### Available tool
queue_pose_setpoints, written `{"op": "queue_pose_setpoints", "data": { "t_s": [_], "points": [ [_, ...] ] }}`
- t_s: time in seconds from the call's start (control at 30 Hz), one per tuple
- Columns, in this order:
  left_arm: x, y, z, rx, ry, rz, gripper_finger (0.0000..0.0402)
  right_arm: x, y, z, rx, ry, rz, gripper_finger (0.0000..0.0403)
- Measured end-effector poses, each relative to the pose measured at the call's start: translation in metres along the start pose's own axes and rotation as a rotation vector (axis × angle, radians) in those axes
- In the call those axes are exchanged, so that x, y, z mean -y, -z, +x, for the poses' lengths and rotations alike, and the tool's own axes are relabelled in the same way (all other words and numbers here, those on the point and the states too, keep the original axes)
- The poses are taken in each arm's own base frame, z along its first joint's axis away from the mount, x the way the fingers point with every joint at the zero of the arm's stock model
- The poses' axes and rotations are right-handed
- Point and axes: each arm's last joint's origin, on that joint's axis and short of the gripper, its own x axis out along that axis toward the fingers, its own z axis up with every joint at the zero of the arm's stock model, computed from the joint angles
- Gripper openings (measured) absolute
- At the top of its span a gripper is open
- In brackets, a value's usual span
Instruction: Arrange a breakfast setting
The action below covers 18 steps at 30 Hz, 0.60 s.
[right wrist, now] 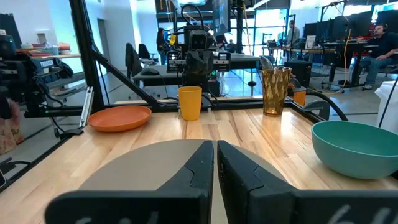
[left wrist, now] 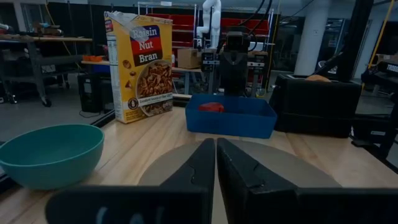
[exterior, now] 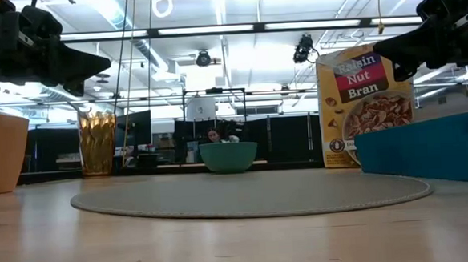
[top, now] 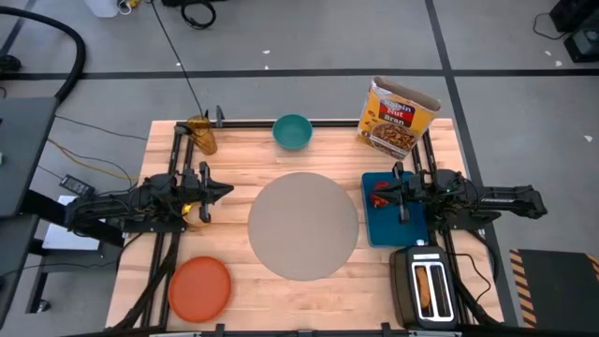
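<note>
the grey placemat [top: 302,225] lay bare in the middle of the wooden table [top: 243,164]. the left gripper [top: 223,192] hovered just off its left edge, fingers pressed together and holding nothing. the right gripper [top: 378,197] hung over the blue tray [top: 393,227], fingers likewise together and empty, with something red [left wrist: 211,107], perhaps the apple, lying in the tray. the teal bowl [top: 292,132] sat at the far edge, the orange plate [top: 199,287] at the near left corner, the small yellow-orange cup [right wrist: 189,102] under the left arm. bread [top: 430,288] stood in the black toaster [top: 407,271].
</note>
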Motion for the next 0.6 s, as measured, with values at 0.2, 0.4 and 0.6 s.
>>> {"op": "queue_pose_setpoints", "data": {
  "t_s": [0.2, 0.4, 0.6],
  "points": [
    [0.000, 0.000, 0.000, 0.000, 0.000, 0.000, 0.0025, 0.000, 0.000, 0.000, 0.000, 0.000, 0.000, 0.0028],
    [0.000, -0.002, 0.000, 0.017, 0.001, -0.001, 0.0025, 0.000, 0.000, 0.000, 0.000, 0.000, 0.000, 0.0028],
    [0.001, -0.013, -0.001, 0.135, 0.009, -0.007, 0.0025, 0.000, 0.000, 0.000, 0.000, 0.001, 0.000, 0.0028]
  ]
}}
